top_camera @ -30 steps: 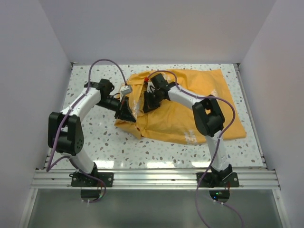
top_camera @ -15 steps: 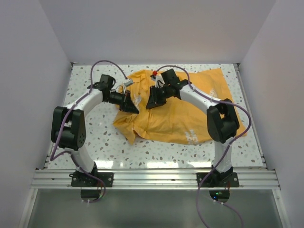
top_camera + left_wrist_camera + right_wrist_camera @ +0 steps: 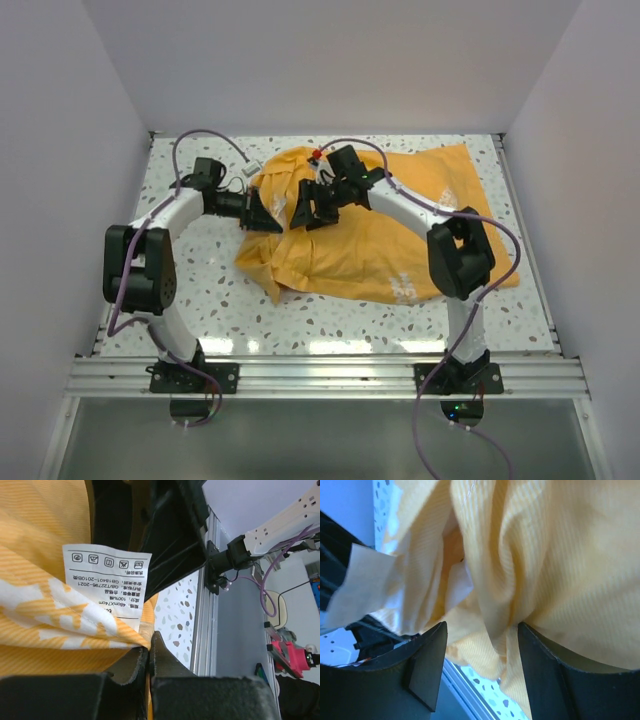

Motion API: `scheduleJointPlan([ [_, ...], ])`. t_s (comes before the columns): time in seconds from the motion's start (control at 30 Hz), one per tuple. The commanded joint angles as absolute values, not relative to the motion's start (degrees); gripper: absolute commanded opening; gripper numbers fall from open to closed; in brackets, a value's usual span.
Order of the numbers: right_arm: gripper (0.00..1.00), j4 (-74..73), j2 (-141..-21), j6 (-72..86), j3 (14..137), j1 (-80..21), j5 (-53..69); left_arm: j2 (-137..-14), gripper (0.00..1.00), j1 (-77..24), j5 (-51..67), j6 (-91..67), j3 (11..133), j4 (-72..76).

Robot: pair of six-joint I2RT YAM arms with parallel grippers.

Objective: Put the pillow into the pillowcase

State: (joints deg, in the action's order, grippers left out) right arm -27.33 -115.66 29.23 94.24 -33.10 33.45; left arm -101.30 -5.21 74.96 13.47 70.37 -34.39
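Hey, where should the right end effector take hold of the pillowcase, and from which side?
Grip the bunched fold at the pillowcase's left end, near the care label, opposite where the left end effector pinches the hem. Come from the right: that fold forms a ridge between the right end effector's open fingers.

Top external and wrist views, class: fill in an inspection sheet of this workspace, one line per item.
Surface: speckled white table.
Job's things: orange pillowcase lies bunched on the table; pillow not clearly seen.
Clutter: nothing seen.
Grippers: left gripper shut on the pillowcase edge by its care label; right gripper open, a fold of the pillowcase between its fingers.
Cables: purple cables loop along the arms.
Surroundings: plain white walls; metal rail at the near edge.
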Motion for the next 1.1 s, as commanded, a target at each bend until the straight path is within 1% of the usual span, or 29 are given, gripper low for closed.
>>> scheduleJointPlan([
  [0.0, 0.62, -27.0, -119.9, 32.4, 99.0, -36.4, 31.6, -97.6, 0.0, -3.4, 78.7, 17.9, 69.3, -38.7],
  [0.2, 0.6, -27.0, -123.0, 32.3, 102.4, -38.8, 30.3, -96.6, 0.0, -2.0, 78.0, 19.2, 66.9, -40.3],
  [0.23, 0.57, -27.0, -123.7, 32.1, 102.6, -39.0, 30.8, -96.2, 0.0, -1.9, 77.8, 19.2, 66.4, -40.0],
  [0.27, 0.49, -26.6, -123.9, 32.1, 102.6, -39.0, 31.6, -95.9, 0.0, -1.8, 77.6, 18.9, 66.2, -39.6],
  [0.3, 0.3, -26.3, -124.2, 32.1, 102.6, -39.0, 33.0, -95.6, 0.0, -1.8, 77.6, 18.6, 65.9, -39.6],
  [0.33, 0.05, -26.3, -123.7, 31.5, 102.7, -38.8, 33.8, -95.5, 0.0, -1.6, 77.7, 18.5, 65.9, -39.6],
  [0.37, 0.0, -26.6, -122.9, 30.5, 102.7, -38.6, 34.8, -95.5, 0.0, -1.4, 78.3, 18.1, 65.8, -39.3],
  [0.43, 0.0, -24.7, -120.3, 29.4, 100.7, -37.7, 38.9, -95.6, 0.0, -0.9, 80.1, 16.5, 66.0, -38.9],
  [0.47, 0.0, -23.1, -117.0, 29.6, 99.4, -36.3, 45.2, -95.8, 0.0, -0.9, 81.7, 16.2, 66.3, -39.2],
  [0.53, 0.0, -19.4, -113.5, 28.6, 94.9, -34.1, 49.7, -95.6, 0.0, -1.1, 82.5, 15.9, 67.0, -38.9],
  [0.57, 0.0, -18.6, -109.7, 27.6, 93.3, -33.6, 52.9, -95.5, 0.0, -1.4, 81.9, 15.0, 67.0, -35.7],
  [0.6, 0.0, -18.9, -108.4, 26.5, 91.1, -33.1, 54.0, -95.1, 0.0, -1.8, 81.0, 10.9, 66.2, -33.2],
  [0.63, 0.0, -19.2, -106.9, 24.4, 90.3, -32.6, 55.8, -94.7, 0.0, -2.7, 80.2, 8.0, 65.3, -29.9],
  [0.67, 0.0, -19.4, -104.4, 23.8, 89.6, -32.4, 57.1, -94.3, 0.0, -3.4, 78.3, 4.1, 63.9, -20.1],
  [0.7, 0.0, -19.1, -102.9, 23.5, 88.1, -32.3, 59.0, -93.8, 0.0, -4.1, 76.9, -4.8, 61.0, -14.8],
  [0.73, 0.0, -18.6, -101.8, 23.4, 87.3, -32.5, 59.5, -93.1, 0.0, -5.9, 75.2, -8.7, 59.5, -9.8],
  [0.77, 0.0, -18.1, -100.7, 23.6, 86.5, -32.7, 59.8, -93.1, 0.0, -6.9, 72.0, -12.6, 58.0, -0.1],
  [0.8, 0.0, -17.8, -99.1, 24.1, 85.6, -32.9, 59.7, -93.8, 0.0, -8.1, 71.0, -18.7, 56.2, 4.9],
  [0.83, 0.0, -17.8, -98.6, 24.2, 85.3, -33.1, 59.5, -94.5, 0.0, -11.0, 69.8, -21.0, 55.8, 8.1],
  [0.9, 0.0, -17.1, -97.9, 25.0, 85.1, -33.3, 59.1, -97.9, 0.01, -13.5, 64.7, -24.5, 55.7, 12.5],
  [0.93, 0.0, -16.4, -97.9, 25.4, 84.9, -33.3, 58.5, -99.1, 0.02, -15.1, 61.7, -26.2, 55.1, 15.1],
  [0.97, 0.0, -16.1, -98.2, 25.7, 85.1, -33.3, 58.2, -100.3, 0.06, -15.5, 60.4, -29.8, 54.4, 20.6],
  [1.0, 0.0, -15.9, -98.5, 25.9, 85.2, -33.3, 57.9, -102.5, 0.1, -15.6, 59.5, -31.4, 53.4, 22.9],
  [1.03, 0.0, -15.7, -98.8, 26.4, 85.2, -33.4, 57.5, -103.3, 0.22, -15.2, 59.6, -32.5, 53.3, 24.6],
  [1.07, 0.0, -15.8, -99.0, 26.5, 85.1, -33.4, 56.9, -103.4, 0.28, -14.5, 60.5, -32.2, 53.4, 24.3],
])
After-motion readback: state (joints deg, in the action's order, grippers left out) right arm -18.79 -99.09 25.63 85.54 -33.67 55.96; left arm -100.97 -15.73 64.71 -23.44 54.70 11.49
